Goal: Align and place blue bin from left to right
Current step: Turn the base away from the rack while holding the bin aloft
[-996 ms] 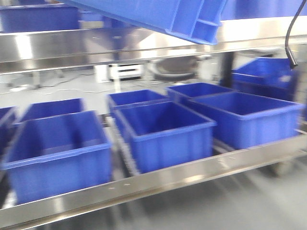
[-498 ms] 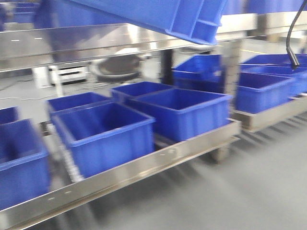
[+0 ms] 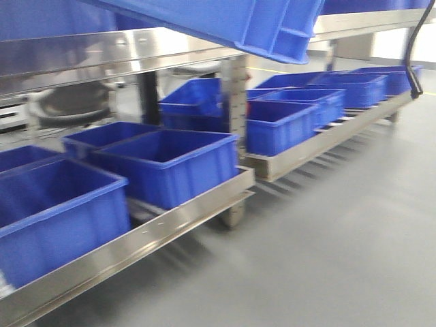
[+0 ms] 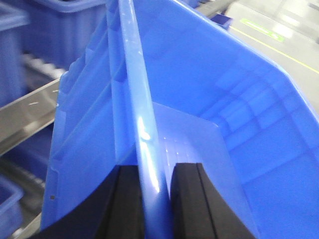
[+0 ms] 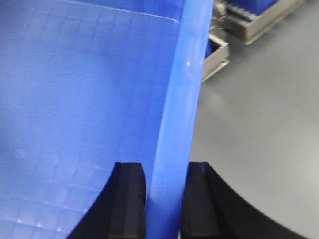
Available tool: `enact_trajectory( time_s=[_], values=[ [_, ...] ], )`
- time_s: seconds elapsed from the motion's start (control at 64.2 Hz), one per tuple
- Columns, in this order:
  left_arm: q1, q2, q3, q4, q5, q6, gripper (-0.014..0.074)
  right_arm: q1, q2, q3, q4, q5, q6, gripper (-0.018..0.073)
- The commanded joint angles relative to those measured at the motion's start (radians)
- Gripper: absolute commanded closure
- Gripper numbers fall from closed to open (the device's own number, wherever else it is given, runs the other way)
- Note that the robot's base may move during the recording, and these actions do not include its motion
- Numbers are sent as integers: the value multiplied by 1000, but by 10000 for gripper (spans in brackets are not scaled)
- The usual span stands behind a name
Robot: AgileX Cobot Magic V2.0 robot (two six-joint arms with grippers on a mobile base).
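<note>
The blue bin (image 3: pixel 225 20) hangs tilted at the top of the front view, above the racks, with only its underside and a ribbed corner showing. In the left wrist view my left gripper (image 4: pixel 155 172) is shut on the bin's thick rim (image 4: pixel 130 74), one black finger (image 4: pixel 124 204) outside the wall and the other inside. The bin takes up most of that view. My right gripper (image 5: pixel 167 169) is shut on the opposite rim (image 5: pixel 182 84) in the same way, with the bin's floor (image 5: pixel 75 74) to its left. Neither gripper shows in the front view.
A steel rack's lower shelf (image 3: pixel 136 238) carries several darker blue bins (image 3: pixel 167 163), with an upper shelf (image 3: pixel 102 51) above. Past a steel post (image 3: pixel 236 122) a second rack (image 3: pixel 320 136) holds more bins. Grey floor (image 3: pixel 327 245) lies to the right. A black cable (image 3: pixel 412 48) hangs at the right edge.
The racks and their bins have slid left across the front view and a second rack and more floor have come in at the right. The held bin stays at the top of that view.
</note>
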Motion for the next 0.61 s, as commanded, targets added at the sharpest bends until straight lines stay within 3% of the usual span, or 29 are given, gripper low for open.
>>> enact_trajectory(
  time_s=[0.0,0.592],
  values=[
    [-9,-15,-13,-54,-103,18,707,9,-24,-12,53,-84,-36,711],
    [-9,-15,-13,-54,-103,18,707,9,-24,-12,53,-84,-36,711]
  ],
)
